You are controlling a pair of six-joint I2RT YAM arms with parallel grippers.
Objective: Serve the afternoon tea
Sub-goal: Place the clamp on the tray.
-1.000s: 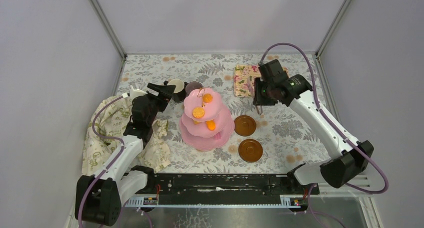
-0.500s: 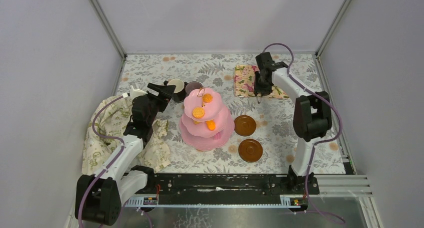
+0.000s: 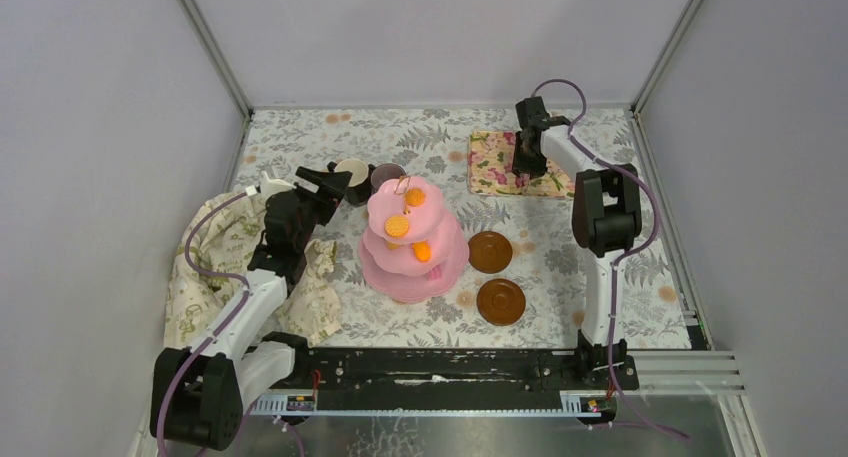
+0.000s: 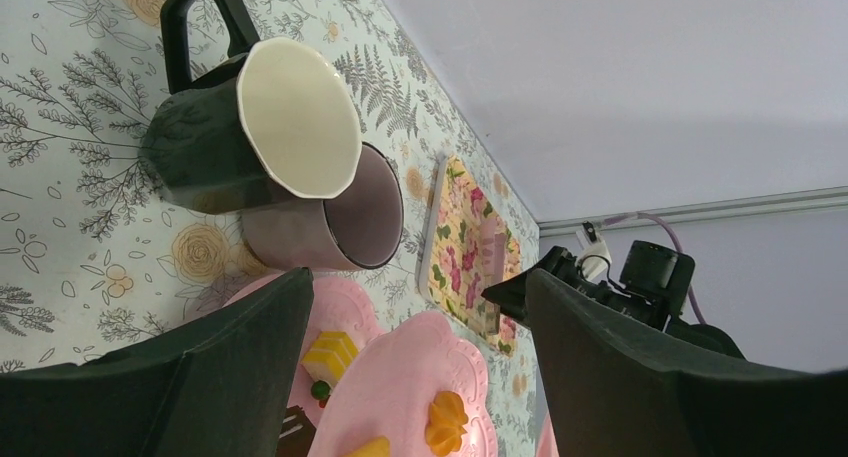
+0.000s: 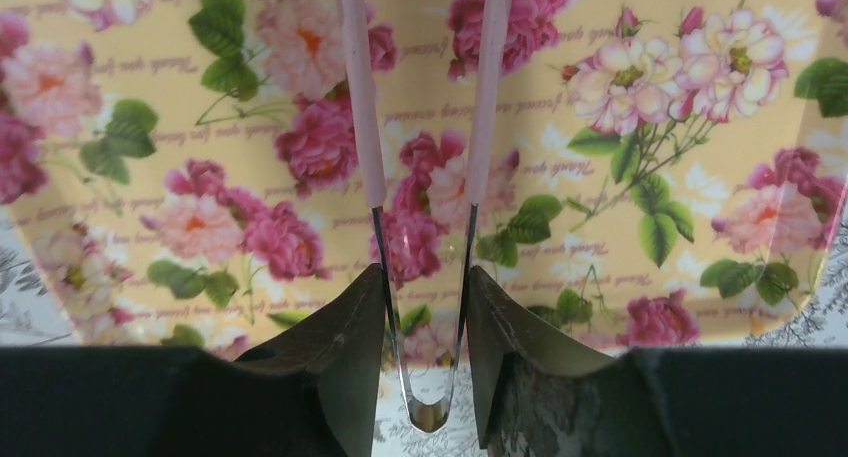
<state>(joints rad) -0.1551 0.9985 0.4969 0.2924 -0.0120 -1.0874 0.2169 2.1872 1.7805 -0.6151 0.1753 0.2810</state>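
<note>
The pink three-tier cake stand (image 3: 412, 239) with orange sweets (image 3: 397, 225) stands mid-table. Behind it sit two dark mugs, a cream-lined mug (image 3: 352, 174) and a second mug (image 3: 386, 177). Two brown saucers (image 3: 490, 251) (image 3: 501, 301) lie to its right. My left gripper (image 3: 330, 182) hovers open just left of the mugs; in the left wrist view its jaws frame the stand's top plate (image 4: 420, 377) and the mugs (image 4: 250, 127). My right gripper (image 3: 525, 162) is at the back right, shut on pink-handled metal tongs (image 5: 372, 127) over the floral tray (image 5: 650, 127).
A beige leaf-print cloth (image 3: 225, 257) lies crumpled under the left arm at the table's left edge. The floral tray (image 3: 495, 167) sits at the back right near the enclosure's frame post. The right arm's elbow (image 3: 605, 212) stands upright right of the saucers.
The right arm has lowered the tongs over the tray. The left arm has not moved.
</note>
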